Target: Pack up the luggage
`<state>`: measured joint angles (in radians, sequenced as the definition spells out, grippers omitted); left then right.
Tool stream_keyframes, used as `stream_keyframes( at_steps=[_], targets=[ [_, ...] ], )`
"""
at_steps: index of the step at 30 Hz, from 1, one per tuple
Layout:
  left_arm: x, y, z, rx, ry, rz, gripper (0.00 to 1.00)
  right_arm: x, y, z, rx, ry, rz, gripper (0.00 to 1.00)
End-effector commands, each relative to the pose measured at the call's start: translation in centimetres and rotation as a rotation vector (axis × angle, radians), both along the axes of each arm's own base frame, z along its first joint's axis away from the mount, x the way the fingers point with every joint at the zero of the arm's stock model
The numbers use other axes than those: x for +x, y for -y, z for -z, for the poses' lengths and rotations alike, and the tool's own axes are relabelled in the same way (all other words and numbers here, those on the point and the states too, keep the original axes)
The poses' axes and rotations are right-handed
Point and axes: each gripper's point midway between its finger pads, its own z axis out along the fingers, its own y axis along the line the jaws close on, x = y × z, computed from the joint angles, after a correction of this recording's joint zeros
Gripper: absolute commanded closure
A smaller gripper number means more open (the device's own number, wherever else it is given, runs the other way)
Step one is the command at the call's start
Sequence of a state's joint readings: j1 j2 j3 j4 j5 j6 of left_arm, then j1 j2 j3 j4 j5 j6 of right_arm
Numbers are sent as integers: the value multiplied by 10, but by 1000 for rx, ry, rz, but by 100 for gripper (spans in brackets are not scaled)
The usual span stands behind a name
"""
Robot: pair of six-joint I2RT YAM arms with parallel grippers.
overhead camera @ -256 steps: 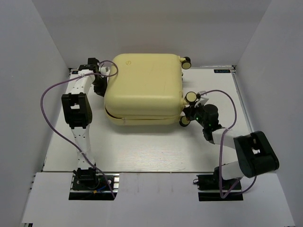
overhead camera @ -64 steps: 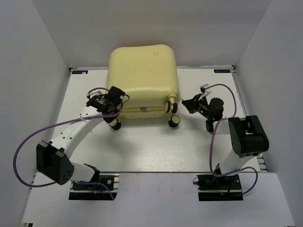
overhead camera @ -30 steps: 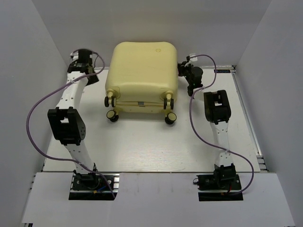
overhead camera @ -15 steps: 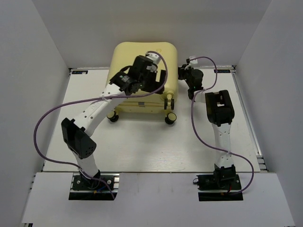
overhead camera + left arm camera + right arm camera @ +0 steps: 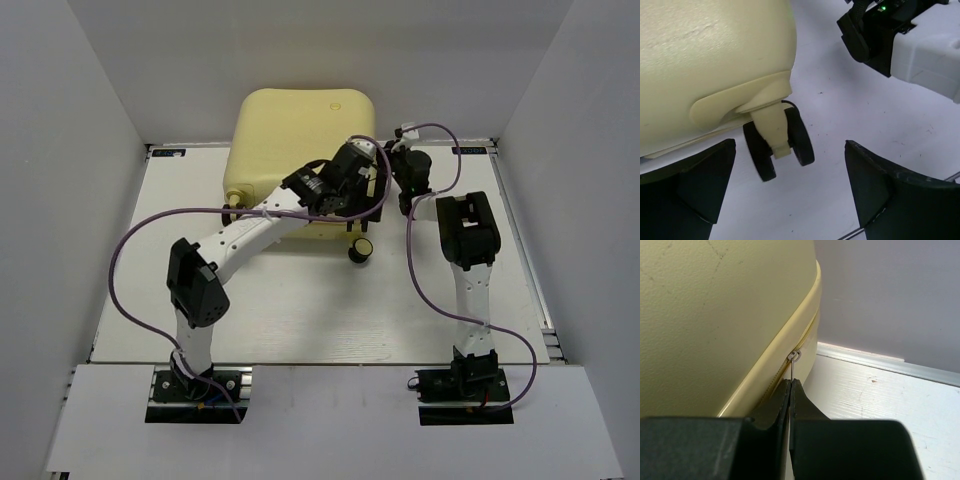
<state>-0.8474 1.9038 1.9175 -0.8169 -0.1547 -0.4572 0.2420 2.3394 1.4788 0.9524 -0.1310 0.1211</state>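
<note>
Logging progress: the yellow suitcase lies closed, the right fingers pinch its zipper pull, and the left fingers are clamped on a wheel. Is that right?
Not quite. The left fingers are open, not clamped: the left wrist view shows them wide apart either side of the caster wheel, touching nothing. The suitcase is closed and the right fingers pinch the zipper pull.

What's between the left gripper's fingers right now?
The left wrist view shows one black caster wheel of the luggage in the gap between the left gripper's open fingers, untouched, bare white table behind it.
</note>
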Motion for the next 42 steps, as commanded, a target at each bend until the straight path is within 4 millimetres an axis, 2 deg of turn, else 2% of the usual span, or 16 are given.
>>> stream_keyframes(
  at_steps=[1, 3, 9, 11, 12, 15, 17, 18, 23, 25, 26, 27, 28, 29, 34, 42],
  targets=[
    [5, 3, 9, 51, 5, -70, 0, -10, -15, -53, 43, 110, -55, 100],
    [7, 5, 24, 90, -3, -81, 0, -13, -17, -53, 45, 111, -69, 100],
    [12, -32, 58, 259, -45, -225, 2, -17, -16, -56, 41, 117, -81, 100],
    [17, -33, 61, 251, -28, -243, 15, -20, -18, -57, 39, 115, -91, 100],
    [18, -35, 61, 252, -25, -247, 35, -22, -19, -57, 37, 115, -100, 100],
    [25, -32, 55, 236, 9, -240, 70, -28, -22, -59, 27, 117, -116, 100],
    [27, -31, 48, 222, 32, -235, 82, -29, -21, -57, 22, 108, -116, 100],
    [29, -30, 47, 217, 43, -232, 96, -30, -21, -56, 21, 105, -119, 100],
    [15, -54, 42, 281, 47, -227, 100, -41, -15, -60, 38, 93, -101, 100],
    [-9, -95, 63, 399, -13, -271, 100, -43, -6, -62, 37, 92, -58, 100],
    [-17, -110, 44, 374, 6, -296, 100, -46, -4, -61, 37, 83, -47, 100],
    [-23, -132, 48, 382, -29, -371, 100, -48, -1, -57, 33, 69, -35, 100],
    [-48, -164, 70, 461, -92, -390, 100, -49, 2, -62, 37, 76, -20, 100],
    [-60, -181, 64, 459, -102, -414, 100, -51, 4, -61, 31, 74, -16, 100],
    [-108, -280, 85, 576, -228, -679, 100, -71, 14, -63, 55, 89, 39, 100],
    [-137, -354, 67, 668, -254, -935, 100, -60, 54, -51, 14, 84, 287, 100]
  ],
)
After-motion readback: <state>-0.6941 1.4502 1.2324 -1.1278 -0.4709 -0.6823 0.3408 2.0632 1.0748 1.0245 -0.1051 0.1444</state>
